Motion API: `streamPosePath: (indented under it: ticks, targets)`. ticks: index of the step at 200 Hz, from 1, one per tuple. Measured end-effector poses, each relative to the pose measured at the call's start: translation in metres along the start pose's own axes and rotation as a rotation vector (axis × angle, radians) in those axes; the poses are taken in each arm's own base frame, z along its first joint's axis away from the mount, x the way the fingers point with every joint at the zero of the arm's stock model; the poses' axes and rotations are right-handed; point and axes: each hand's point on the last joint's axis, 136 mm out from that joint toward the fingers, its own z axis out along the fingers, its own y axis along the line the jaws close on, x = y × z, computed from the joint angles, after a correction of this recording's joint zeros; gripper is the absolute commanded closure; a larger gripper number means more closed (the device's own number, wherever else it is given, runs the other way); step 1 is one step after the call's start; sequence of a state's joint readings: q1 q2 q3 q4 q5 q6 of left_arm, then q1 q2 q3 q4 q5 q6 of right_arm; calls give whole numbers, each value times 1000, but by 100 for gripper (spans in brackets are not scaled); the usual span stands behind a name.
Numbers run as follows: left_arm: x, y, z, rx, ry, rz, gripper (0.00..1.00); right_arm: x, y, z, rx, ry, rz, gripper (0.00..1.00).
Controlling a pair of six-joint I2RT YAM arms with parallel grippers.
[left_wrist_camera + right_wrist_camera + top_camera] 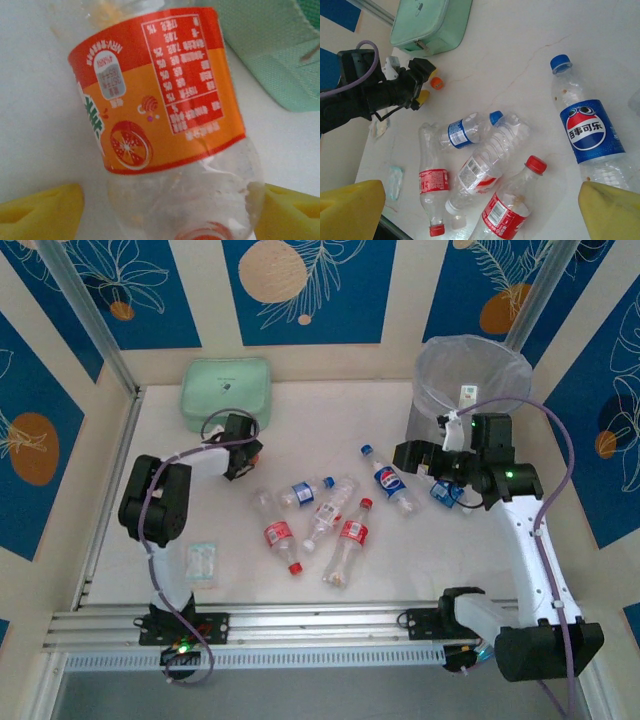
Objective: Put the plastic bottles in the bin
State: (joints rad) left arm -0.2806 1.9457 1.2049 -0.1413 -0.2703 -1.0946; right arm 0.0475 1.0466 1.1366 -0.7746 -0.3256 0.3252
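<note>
An orange-labelled plastic bottle (160, 90) lies between my left gripper's (172, 200) yellow fingers (42, 212). The right finger touches it and the left one stands a little apart, so the jaws are open around it. From above, that gripper (243, 454) sits just below the green pouch. My right gripper (408, 456) hovers open and empty in front of the bin (472, 375). Below it lie a Pepsi bottle (592, 130), a blue-labelled bottle (465, 131), a clear white-capped one (487, 165) and two red-labelled ones (432, 180) (507, 212).
A mint green zip pouch (226, 392) lies at the back left, close to the left gripper. A small clear packet (202, 562) rests near the left arm's base. Something blue (447, 492) sits under the right arm. Walls close in the table's back and sides.
</note>
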Motion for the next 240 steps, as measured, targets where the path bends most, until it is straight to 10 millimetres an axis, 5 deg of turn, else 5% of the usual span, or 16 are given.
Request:
streamPosePath:
  ticks: [42,99,140,162,200,240]
  targets:
    - [-3,0,0,0,-14,-11,45,8,1,9,-2,47,2,1]
    - [-8,3,-4,-5,-33,-6,56,16,-3,9,24,75,15,1]
    - [-16,18,-37,35,-64,10,56,21,1,0,28,70,18,1]
    - [-15,9,-60,133,-48,94,58,22,5,-4,13,61,32,1]
    - [21,-25,-98,434,97,278,62,16,25,-1,-98,65,81,1]
    - [90,-57,-149,668,240,450,62,16,53,24,-222,111,82,21]
